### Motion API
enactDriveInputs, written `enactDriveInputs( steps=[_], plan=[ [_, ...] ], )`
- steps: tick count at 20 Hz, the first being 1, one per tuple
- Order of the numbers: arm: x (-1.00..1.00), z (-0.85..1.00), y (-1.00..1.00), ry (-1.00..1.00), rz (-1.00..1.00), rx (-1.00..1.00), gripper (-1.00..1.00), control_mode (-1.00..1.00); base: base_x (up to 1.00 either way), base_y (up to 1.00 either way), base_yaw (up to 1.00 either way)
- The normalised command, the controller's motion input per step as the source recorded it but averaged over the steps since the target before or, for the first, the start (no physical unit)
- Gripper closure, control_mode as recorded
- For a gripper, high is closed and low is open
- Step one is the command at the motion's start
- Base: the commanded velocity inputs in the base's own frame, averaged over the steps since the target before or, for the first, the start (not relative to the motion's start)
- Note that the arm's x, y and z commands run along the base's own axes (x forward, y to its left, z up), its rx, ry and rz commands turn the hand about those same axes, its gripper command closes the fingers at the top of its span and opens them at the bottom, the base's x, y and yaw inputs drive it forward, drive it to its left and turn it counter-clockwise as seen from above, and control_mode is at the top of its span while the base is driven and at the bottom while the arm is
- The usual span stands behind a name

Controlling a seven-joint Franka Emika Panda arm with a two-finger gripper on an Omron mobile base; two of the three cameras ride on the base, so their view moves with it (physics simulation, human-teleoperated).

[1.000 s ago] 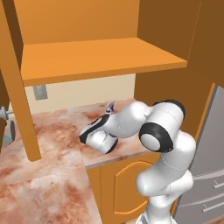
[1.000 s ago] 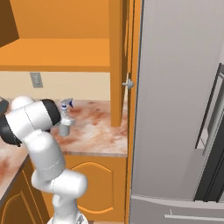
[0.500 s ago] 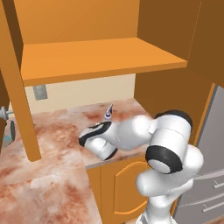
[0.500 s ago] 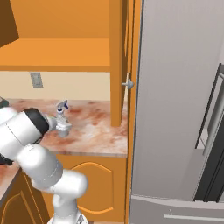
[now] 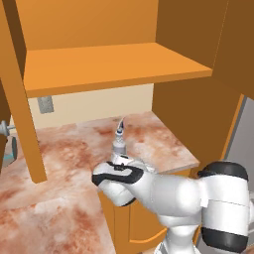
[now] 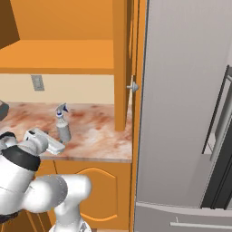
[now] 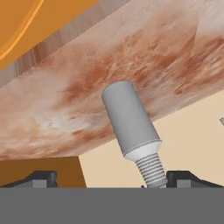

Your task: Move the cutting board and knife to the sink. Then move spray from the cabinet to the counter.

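One bottle: the spray point(image 6: 63, 128) is standing upright on the counter point(image 6: 97, 133), its grey body resting on the mottled marble and its blue-and-white nozzle pointing up.
Spray, left base view: the bottle point(image 5: 119, 139) is showing just above the white hand of the arm, with its lower body partly hidden behind that hand.
Spray, hand view: the grey cylinder point(image 7: 128, 118) is filling the middle, appearing tilted because the camera is rolled, with its threaded neck running toward the bottom edge between the two dark tips.
Gripper: the gripper point(image 7: 111, 178) is standing wide, its fingers point(image 7: 41, 177) sitting far apart on either side of the bottle neck and not pressing on it.
Gripper, right base view: the hand point(image 6: 45, 140) is lying near the front edge of the counter, just beside the bottle on its near side, and no contact between them is showing.
Cabinet: the cabinet point(image 5: 114, 67) is hanging over the counter, its wide orange shelf sitting above the bottle.
Counter: the marble top is running back to a cream wall carrying a grey outlet point(image 6: 37, 82).
Right side: a tall grey refrigerator point(image 6: 181, 113) is standing beside the orange cabinet wall, well apart from the bottle.
Below: an arched-panel orange door point(image 6: 99, 190) is sitting under the counter edge.
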Motion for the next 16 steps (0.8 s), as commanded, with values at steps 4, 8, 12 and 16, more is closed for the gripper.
enactDriveInputs(
  steps=[4,8,12,16],
  plan=[
    [-0.72,1.00,0.32,0.00,-0.06,0.00,-1.00,-1.00,0.00,0.00,0.00],
    [-0.64,1.00,0.37,0.00,-0.06,-0.02,-1.00,-1.00,0.00,0.00,0.00],
    [-0.71,1.00,0.26,0.00,-0.06,-0.01,-1.00,-1.00,0.00,0.00,0.00],
    [-0.98,1.00,0.31,0.00,-0.04,-0.02,-1.00,-1.00,0.00,0.00,0.00]
  ],
)
